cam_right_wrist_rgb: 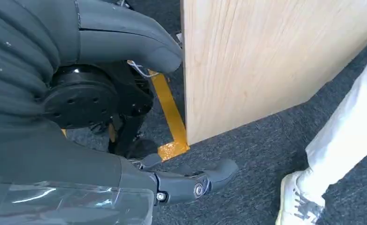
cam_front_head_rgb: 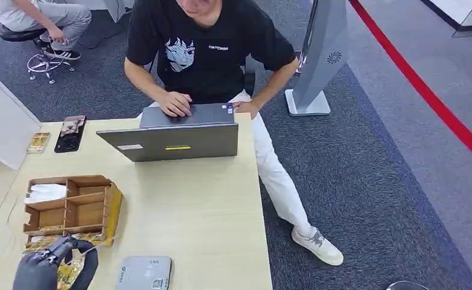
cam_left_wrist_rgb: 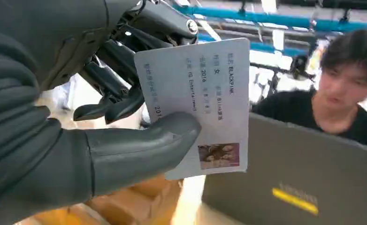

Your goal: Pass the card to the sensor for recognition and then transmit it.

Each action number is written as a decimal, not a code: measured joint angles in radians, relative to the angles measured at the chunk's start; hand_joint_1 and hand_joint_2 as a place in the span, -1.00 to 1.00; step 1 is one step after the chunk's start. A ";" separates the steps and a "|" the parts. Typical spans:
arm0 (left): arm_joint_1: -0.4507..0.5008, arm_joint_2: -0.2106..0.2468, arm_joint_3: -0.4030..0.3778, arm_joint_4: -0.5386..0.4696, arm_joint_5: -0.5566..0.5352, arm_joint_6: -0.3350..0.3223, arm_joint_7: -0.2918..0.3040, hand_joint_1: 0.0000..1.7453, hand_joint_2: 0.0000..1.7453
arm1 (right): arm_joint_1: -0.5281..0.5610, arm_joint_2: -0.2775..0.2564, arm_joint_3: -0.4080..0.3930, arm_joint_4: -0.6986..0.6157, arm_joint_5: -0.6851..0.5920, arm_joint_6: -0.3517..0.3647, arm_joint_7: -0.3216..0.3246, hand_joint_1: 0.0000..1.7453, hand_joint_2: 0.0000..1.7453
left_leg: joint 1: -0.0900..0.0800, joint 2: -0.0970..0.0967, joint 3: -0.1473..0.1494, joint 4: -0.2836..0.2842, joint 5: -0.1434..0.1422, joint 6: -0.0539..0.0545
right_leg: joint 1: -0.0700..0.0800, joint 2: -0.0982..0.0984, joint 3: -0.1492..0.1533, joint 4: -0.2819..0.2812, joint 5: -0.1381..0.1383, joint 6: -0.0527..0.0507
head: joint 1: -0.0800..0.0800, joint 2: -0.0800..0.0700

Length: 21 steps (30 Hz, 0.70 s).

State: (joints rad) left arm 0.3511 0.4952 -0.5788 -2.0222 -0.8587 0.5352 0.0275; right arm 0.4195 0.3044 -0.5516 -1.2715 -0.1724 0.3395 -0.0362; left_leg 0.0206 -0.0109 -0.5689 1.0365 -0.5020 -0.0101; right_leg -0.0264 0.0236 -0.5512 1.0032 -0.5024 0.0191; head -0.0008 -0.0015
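My left hand (cam_front_head_rgb: 47,267) hovers over the table's near left corner, just in front of the wooden organizer (cam_front_head_rgb: 107,208). In the left wrist view the left hand (cam_left_wrist_rgb: 78,154) pinches a white printed card (cam_left_wrist_rgb: 210,89) with a small photo between the thumb (cam_left_wrist_rgb: 144,140) and the dark fingers (cam_left_wrist_rgb: 120,101). The card stands upright, facing the camera. The grey flat sensor box (cam_front_head_rgb: 144,273) lies on the table right of that hand. My right hand (cam_right_wrist_rgb: 102,159) hangs beside the table's edge, fingers (cam_right_wrist_rgb: 191,183) apart and holding nothing.
A person (cam_front_head_rgb: 203,48) sits across the wooden table (cam_front_head_rgb: 191,205), typing on a grey laptop (cam_front_head_rgb: 173,140). A phone (cam_front_head_rgb: 70,133) and a small card pack (cam_front_head_rgb: 38,142) lie at the far left, next to a white box (cam_front_head_rgb: 1,121). Another person (cam_front_head_rgb: 40,18) sits beyond.
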 joint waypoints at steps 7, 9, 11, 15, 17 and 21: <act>-0.003 0.054 -0.101 0.023 0.031 0.012 0.019 1.00 1.00 | -0.001 0.000 0.001 0.000 0.000 0.000 -0.001 -1.00 1.00 | 0.000 0.000 0.000 0.000 0.001 -0.001 | 0.000 0.000 0.002 0.000 0.001 -0.001 | 0.000 0.000; -0.004 0.061 -0.112 0.026 0.031 0.012 0.019 1.00 1.00 | -0.001 0.000 0.002 0.000 0.000 0.000 -0.001 -1.00 1.00 | 0.000 0.000 0.000 0.000 0.001 -0.001 | 0.000 0.000 0.002 0.000 0.001 -0.001 | 0.000 0.000; -0.005 0.066 -0.122 0.029 0.039 0.010 0.025 1.00 1.00 | -0.001 0.000 0.002 0.000 0.000 0.002 -0.001 -1.00 1.00 | 0.000 0.000 0.000 0.000 0.001 -0.001 | 0.000 0.000 0.002 0.000 0.001 -0.001 | 0.000 0.000; -0.011 0.071 -0.143 0.056 0.065 0.001 0.072 1.00 1.00 | -0.006 0.000 0.002 0.001 0.018 0.018 0.000 -1.00 1.00 | 0.000 0.000 0.000 0.000 0.001 -0.001 | 0.000 0.000 0.002 0.000 0.001 -0.001 | 0.000 0.000; -0.016 0.075 -0.158 0.078 0.085 -0.001 0.091 1.00 1.00 | -0.010 0.000 0.002 0.003 0.026 0.025 0.000 -1.00 1.00 | 0.000 0.000 0.000 0.000 0.001 -0.001 | 0.000 0.000 0.001 0.000 0.001 -0.001 | 0.000 0.000; -0.031 0.077 -0.191 0.136 0.105 -0.006 0.143 1.00 1.00 | -0.019 0.000 0.001 0.006 0.039 0.039 0.001 -1.00 1.00 | 0.000 0.000 0.000 0.000 0.001 -0.001 | 0.000 0.000 0.002 0.000 0.001 -0.001 | 0.000 0.000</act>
State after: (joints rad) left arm 0.3202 0.5718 -0.7695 -1.8863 -0.7538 0.5291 0.1706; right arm 0.4006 0.3044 -0.5505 -1.2654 -0.1335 0.3788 -0.0355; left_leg 0.0207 -0.0113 -0.5687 1.0365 -0.5010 -0.0107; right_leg -0.0263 0.0234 -0.5495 1.0033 -0.5014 0.0182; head -0.0004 -0.0015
